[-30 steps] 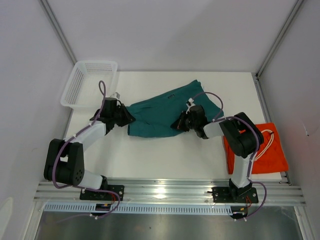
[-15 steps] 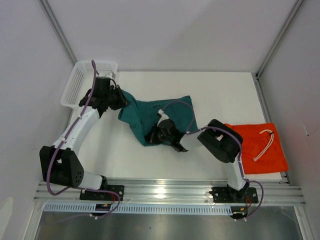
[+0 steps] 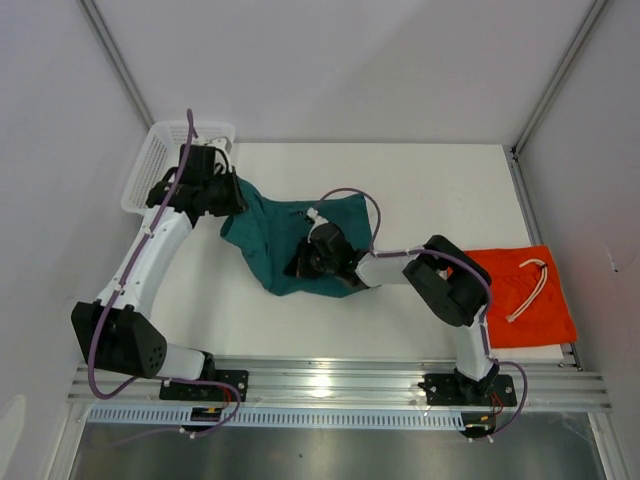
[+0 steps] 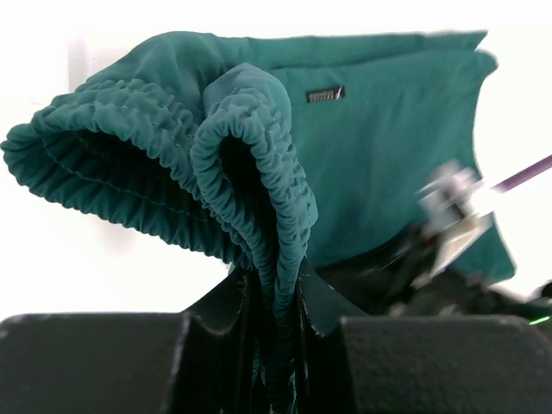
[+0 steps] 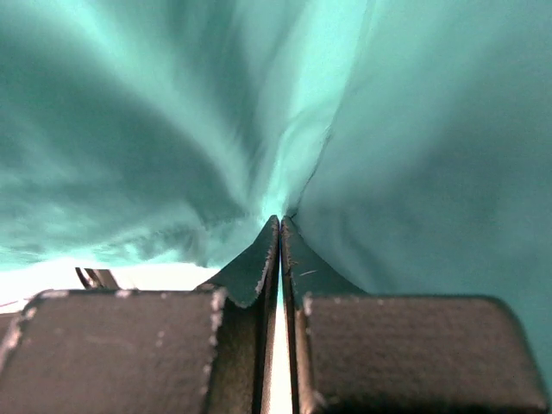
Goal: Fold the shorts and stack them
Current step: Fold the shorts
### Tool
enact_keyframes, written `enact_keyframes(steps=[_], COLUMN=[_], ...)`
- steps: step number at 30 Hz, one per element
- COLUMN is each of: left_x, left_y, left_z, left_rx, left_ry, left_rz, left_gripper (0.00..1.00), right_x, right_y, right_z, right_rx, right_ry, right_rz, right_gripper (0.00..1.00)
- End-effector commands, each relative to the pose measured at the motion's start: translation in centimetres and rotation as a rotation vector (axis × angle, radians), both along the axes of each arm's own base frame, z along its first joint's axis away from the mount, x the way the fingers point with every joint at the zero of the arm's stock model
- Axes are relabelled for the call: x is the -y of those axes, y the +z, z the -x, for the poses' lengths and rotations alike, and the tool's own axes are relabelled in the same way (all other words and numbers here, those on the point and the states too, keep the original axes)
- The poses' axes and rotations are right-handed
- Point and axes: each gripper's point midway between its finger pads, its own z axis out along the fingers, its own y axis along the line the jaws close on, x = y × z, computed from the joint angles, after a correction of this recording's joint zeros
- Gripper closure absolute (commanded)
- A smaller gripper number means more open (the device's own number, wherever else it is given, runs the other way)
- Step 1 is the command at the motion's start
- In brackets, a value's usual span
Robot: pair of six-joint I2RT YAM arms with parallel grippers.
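The teal green shorts (image 3: 268, 240) lie crumpled on the table's left centre, stretched between both grippers. My left gripper (image 3: 226, 196) is shut on the bunched elastic waistband (image 4: 259, 198) at the shorts' upper left, beside the basket. My right gripper (image 3: 300, 262) is shut on a thin fold of the teal fabric (image 5: 362, 155) at the lower middle of the shorts. The small black tag (image 4: 325, 94) shows in the left wrist view. The orange-red shorts (image 3: 520, 295) with a white drawstring (image 3: 532, 282) lie folded at the table's right edge.
A white mesh basket (image 3: 150, 170) stands at the back left, partly under my left arm. The white table (image 3: 440, 190) is bounded by grey walls and metal frame posts. A metal rail (image 3: 330, 380) runs along the near edge.
My left gripper has lifted the waistband up and left toward the basket. My right gripper has dragged its fold left, sliding the shorts along with it.
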Motion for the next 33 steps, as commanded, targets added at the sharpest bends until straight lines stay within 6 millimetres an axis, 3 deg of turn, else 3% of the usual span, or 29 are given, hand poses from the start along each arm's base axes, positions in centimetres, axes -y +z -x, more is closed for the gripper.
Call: enact_keyframes(steps=[1,4,8,11,15,19,33], left_x=[0.2,0.7,0.3,0.4,0.9,0.7,2.2], left_y=[1.9,1.4,1.1,1.1,1.4,1.8,2.2], left_z=[0.8,1.1,1.2,1.1,1.1,0.7,0.7], left_rx=[0.06,0.048,0.024,0.021,0.021,0.018,0.01], left_ry=[-0.053,-0.065,-0.048,-0.048,-0.05,-0.037,-0.061], left_rz=[-0.061,-0.097,-0.16,-0.174,-0.19,-0.219,-0.313], left_gripper=[1.0,1.0,1.0,1.0,1.0,1.0,1.0], right_x=[0.6,2.4,6.7,9.8,15.3,18.7,21.2], right_y=[5.8,6.8,7.4,6.9,5.7,3.6,-3.2], right_z=[-1.3,-2.1,-4.5,-5.5,-8.2,-8.7,-7.2], right_rx=[0.059,0.07,0.081,0.071,0.035,0.001,-0.121], right_ry=[0.022,0.006,-0.066,-0.092,-0.175,-0.227,-0.253], right_rz=[-0.06,-0.036,0.005,0.066,0.146,0.251,0.479], right_gripper=[0.97,0.98,0.98,0.99,1.0,1.0,1.0])
